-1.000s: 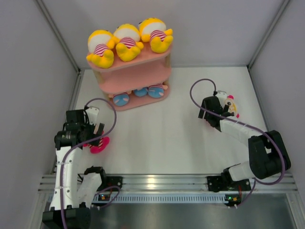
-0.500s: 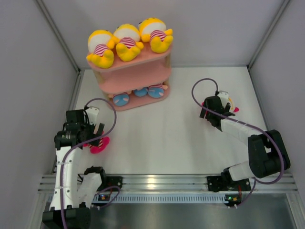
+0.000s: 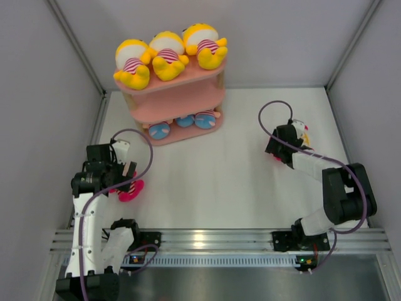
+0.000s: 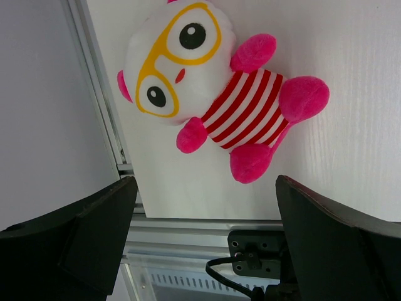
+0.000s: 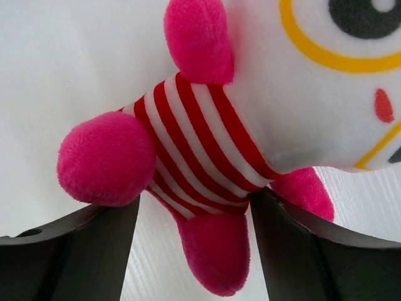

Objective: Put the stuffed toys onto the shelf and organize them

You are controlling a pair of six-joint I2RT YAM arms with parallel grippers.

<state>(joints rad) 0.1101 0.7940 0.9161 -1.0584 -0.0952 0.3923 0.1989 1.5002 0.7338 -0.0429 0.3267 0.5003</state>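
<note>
The step in hand seems to be the pick-up of the two toys that lie on the table (image 3: 213,182). The right gripper (image 5: 194,216) has its jaws apart around the lower body of one pink-limbed toy (image 5: 207,157), so the next move calls for closing and lifting toward the shelf (image 3: 182,113). The left gripper (image 4: 205,185) hovers spread wide above the second pink-limbed toy (image 4: 244,113), not touching it. Three yellow toys (image 3: 168,56) sit on the top board and three blue-bottomed toys (image 3: 183,120) on the lowest: six in all.
</note>
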